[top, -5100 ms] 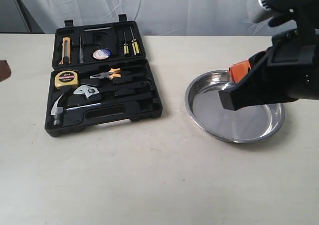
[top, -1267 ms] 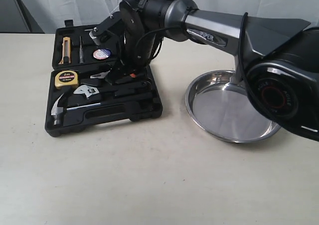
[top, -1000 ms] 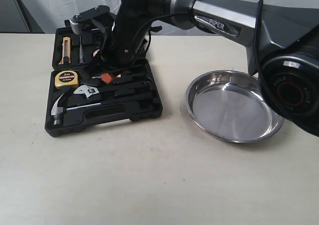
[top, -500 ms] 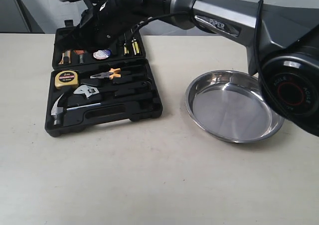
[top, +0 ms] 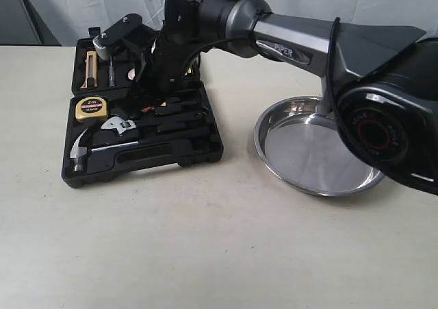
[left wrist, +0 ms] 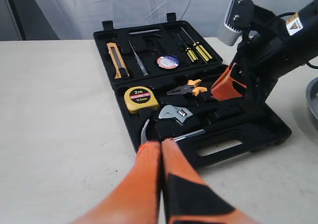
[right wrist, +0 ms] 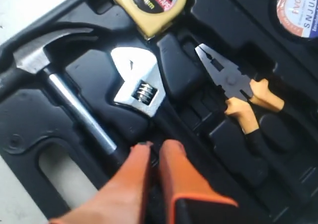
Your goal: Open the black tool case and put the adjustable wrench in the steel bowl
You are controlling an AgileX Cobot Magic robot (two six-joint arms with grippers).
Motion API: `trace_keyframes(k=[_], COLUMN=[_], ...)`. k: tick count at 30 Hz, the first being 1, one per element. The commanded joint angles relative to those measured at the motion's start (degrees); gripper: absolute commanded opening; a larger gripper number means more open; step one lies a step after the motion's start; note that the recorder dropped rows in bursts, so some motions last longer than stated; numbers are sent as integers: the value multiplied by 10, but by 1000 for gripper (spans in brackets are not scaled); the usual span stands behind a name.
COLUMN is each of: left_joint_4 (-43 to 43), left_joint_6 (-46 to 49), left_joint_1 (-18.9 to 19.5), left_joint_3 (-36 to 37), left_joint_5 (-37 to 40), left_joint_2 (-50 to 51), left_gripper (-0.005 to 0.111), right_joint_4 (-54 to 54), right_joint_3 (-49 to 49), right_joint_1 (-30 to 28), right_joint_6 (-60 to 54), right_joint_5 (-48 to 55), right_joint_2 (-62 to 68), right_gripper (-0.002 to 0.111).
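Hovering over the open black tool case (right wrist: pixel 30 129), the right gripper (right wrist: pixel 155 152) is clenched to a narrow slit and holds nothing. Directly beneath its fingertips lies the black handle of the adjustable wrench (right wrist: pixel 139 87), seated in a moulded slot. The shiny jaw head lies just beyond the tips. The claw hammer (right wrist: pixel 35 50) sits to one side of that head and the orange-handled pliers (right wrist: pixel 233 85) to the other. The yellow tape measure (right wrist: pixel 149 0) sits farther out.

The steel bowl (top: pixel 321 148) stands on the bench (top: pixel 205 254), well apart from this gripper and back along its arm toward the base. It holds nothing.

The left gripper (left wrist: pixel 161 143) is pressed closed and empty above the bench, with the case ahead of it.

Handling assessment:
- The wrench is judged rigid, and small but dense.
- Its plated head is probably slick, and the handle should offer better friction.
- Grasp across the handle close to the head, near the likely balance point.
- The fingers must first spread wider than the handle, because the slot walls leave little room beside it.
- A snug slot may lift the light plastic case along with the tool.
- Release the wrench low inside the bowl, since metal on metal may slide or bounce.
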Motion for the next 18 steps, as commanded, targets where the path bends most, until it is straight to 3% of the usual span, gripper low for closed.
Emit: trace_keyframes(k=[1, 4, 7, 10, 14, 18], left_joint_4=[-3, -2, -1, -1, 0, 3], left_joint_6=[-3, -3, -3, -3, -3, -3], left_joint_1=[-10, -18, -18, -18, -32, -47], left_joint_3=[2, 2, 2, 2, 2, 2], left_joint_5=[-2, -2, -2, 0, 0, 0], left_joint_2=[-2, -2, -2, -2, -2, -2], left_gripper=[0, 0, 0, 0, 0, 0], right_joint_4=[-31, -39, -49, -126, -125, -133], right_joint_3=[-1, -1, -1, -1, -1, -1], right_joint_1=[-1, -1, 3, 18, 28, 33], right_joint_6=[-20, -71, -115, -156, -164, -177], right_joint_5=[0, 0, -13, -29, -84, -77], right_joint_2=[7, 16, 29, 36, 39, 39], right_gripper=[42, 53, 53, 53, 53, 53])
